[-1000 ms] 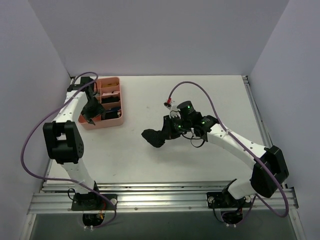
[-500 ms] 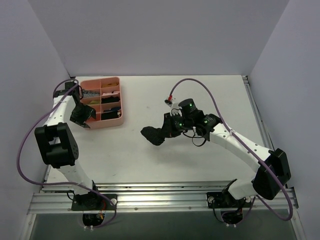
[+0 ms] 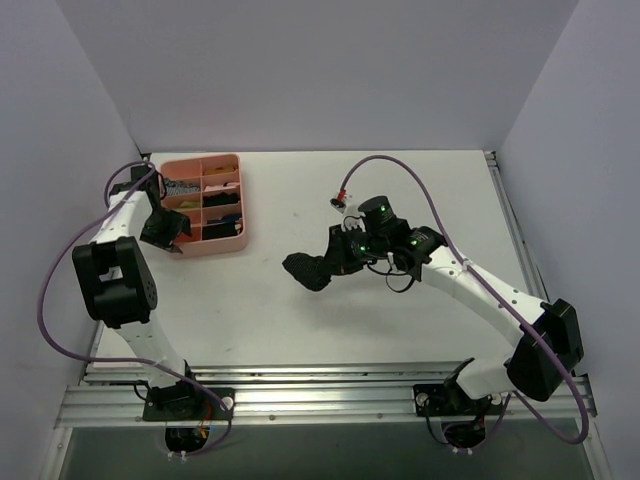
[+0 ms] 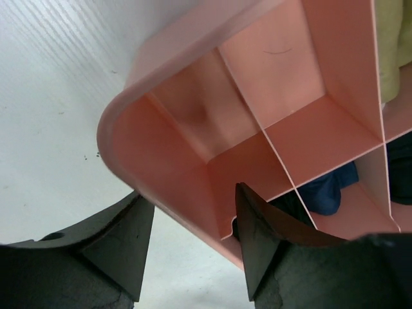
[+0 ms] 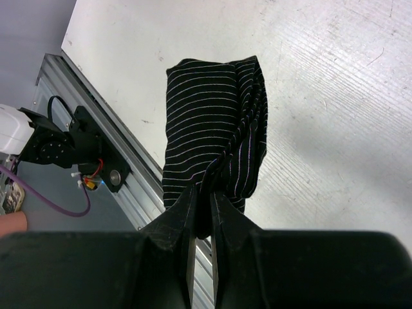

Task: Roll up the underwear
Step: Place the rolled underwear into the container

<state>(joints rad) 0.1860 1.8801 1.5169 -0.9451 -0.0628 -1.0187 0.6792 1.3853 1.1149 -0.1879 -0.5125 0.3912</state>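
Observation:
The underwear (image 3: 307,270) is a bunched black garment with thin pale stripes. It hangs from my right gripper (image 3: 335,262) over the middle of the table. In the right wrist view the gripper (image 5: 203,199) is shut on a fold of the underwear (image 5: 212,135), and the rest droops in front of the fingers. No reddish-brown band shows. My left gripper (image 3: 176,243) is at the near left corner of the pink divided tray (image 3: 243,215). In the left wrist view it (image 4: 193,199) is open and straddles the tray wall (image 4: 167,161), one finger inside a compartment and one outside.
The tray's compartments hold small dark and blue fabric items (image 4: 328,190) and a yellowish one (image 4: 393,51). The aluminium rail (image 3: 320,395) runs along the near edge. White walls close in the left, right and back of the table.
My left arm swung from over the tray to its near left corner and is still moving. My right gripper carried the underwear slightly up.

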